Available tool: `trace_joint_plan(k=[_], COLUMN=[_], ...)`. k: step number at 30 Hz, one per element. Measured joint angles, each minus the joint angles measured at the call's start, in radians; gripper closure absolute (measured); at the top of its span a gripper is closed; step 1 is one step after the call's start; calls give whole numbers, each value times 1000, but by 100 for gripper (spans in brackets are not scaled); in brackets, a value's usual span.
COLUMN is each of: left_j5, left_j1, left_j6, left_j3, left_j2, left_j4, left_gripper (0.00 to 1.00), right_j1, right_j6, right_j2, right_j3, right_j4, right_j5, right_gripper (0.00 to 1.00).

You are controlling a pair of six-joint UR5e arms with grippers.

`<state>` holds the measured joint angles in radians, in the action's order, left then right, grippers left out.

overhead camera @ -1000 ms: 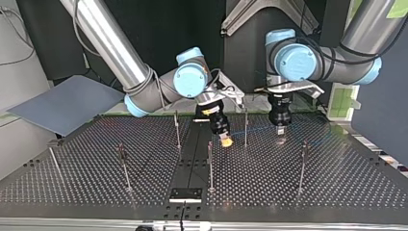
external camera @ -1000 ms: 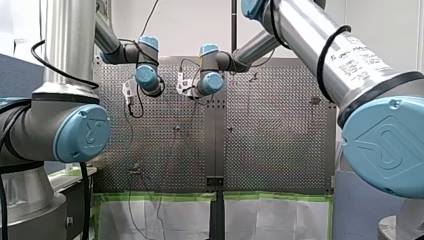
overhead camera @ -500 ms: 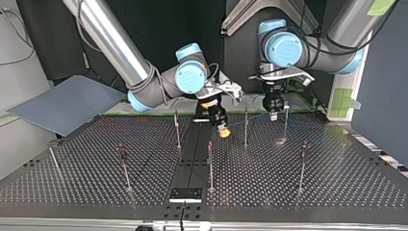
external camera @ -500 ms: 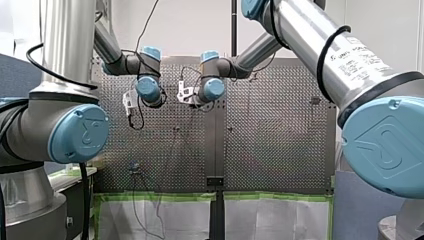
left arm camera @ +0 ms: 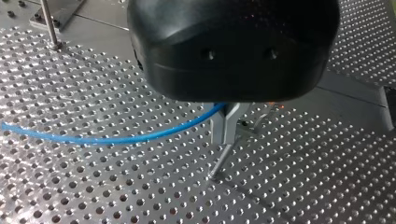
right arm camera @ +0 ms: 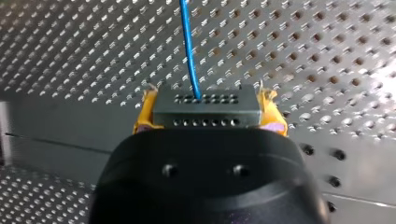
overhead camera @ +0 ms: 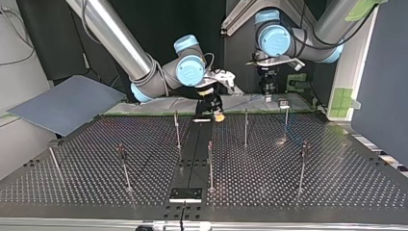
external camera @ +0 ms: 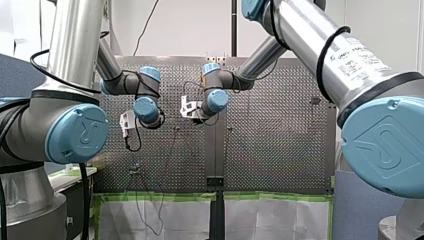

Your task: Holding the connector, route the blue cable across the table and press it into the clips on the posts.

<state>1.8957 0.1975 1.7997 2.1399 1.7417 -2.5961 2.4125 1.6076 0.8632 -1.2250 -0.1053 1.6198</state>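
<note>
Pinching the connector (right arm camera: 205, 116) in my right pincer (right arm camera: 208, 109), with the blue cable (right arm camera: 189, 51) running straight ahead over the counter (left arm camera: 93, 186) to my left pincer (left arm camera: 229, 123), pressed together on the cable just above a post (left arm camera: 219, 163), so probably the nearer arm for pressing down
</note>
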Motion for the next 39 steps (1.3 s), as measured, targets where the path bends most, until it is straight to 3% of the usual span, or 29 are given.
trace_joint_plan(k=[8,19,27,39], left_j5=[-47,-98,-146,-177], left_j1=[0,-26,-48,-72], left_j6=[11,56,76,96], left_j3=[11,-4,-16,-86], left_j2=[11,96,158,215], left_j4=[53,142,211,236], left_gripper=[100,100,100,100], right_j1=[-8,-21,-30,-50], right_j6=[6,25,35,40], right_j2=[-2,-6,-50,-61], right_j3=[-42,-46,-45,-40], right_j4=[-30,-95,-106,-138], right_j5=[2,-15,-27,-59], right_gripper=[100,100,100,100])
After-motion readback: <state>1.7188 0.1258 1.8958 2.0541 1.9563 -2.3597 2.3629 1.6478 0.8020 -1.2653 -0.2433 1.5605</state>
